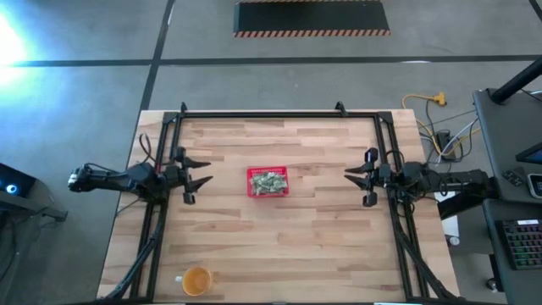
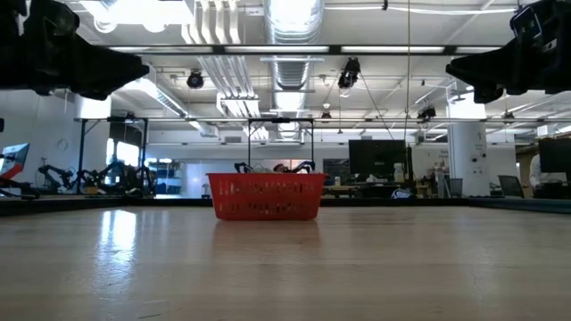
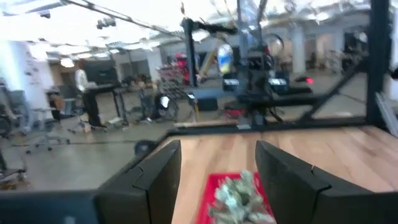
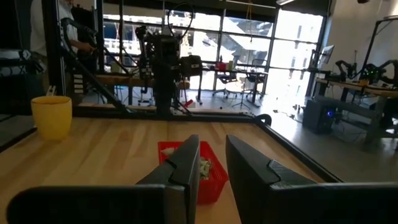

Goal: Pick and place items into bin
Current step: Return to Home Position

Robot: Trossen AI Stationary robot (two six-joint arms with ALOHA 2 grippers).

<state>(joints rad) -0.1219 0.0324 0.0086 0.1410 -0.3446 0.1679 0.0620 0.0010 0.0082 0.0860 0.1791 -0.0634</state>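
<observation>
All the packets point(image 1: 270, 182) that you can see lie heaped inside the red basket point(image 1: 251, 174). The basket stands in the middle of the wooden table point(image 1: 322, 246). In the high view no loose packet shows on the boards, so I judge that the picking part is finished. What is left is only to bring both arms to rest.

The left gripper point(image 1: 209, 170) hangs at the left side of the table, well apart from the basket. Its fingers are spread and hold nothing. In the left wrist view you see the basket point(image 3: 208, 202) and the packets point(image 3: 239, 196) through the gap of this gripper point(image 3: 217, 155).

The right gripper point(image 1: 351, 176) waits at the opposite side, also well apart from the basket. Its fingers are parted more narrowly and are also empty. In the right wrist view the basket point(image 4: 214, 180) shows just beyond this gripper point(image 4: 212, 149).

For moving, you have much free room. Bare wood lies between each gripper and the basket, and in the low view both arms stay high over the tabletop while the basket point(image 2: 265, 196) stands alone. The black frame point(image 1: 279, 113) runs around the table edges, close beside each arm, so please take care there. The orange cup point(image 1: 196, 280) stands near the front edge on the left side, far from both grippers.
</observation>
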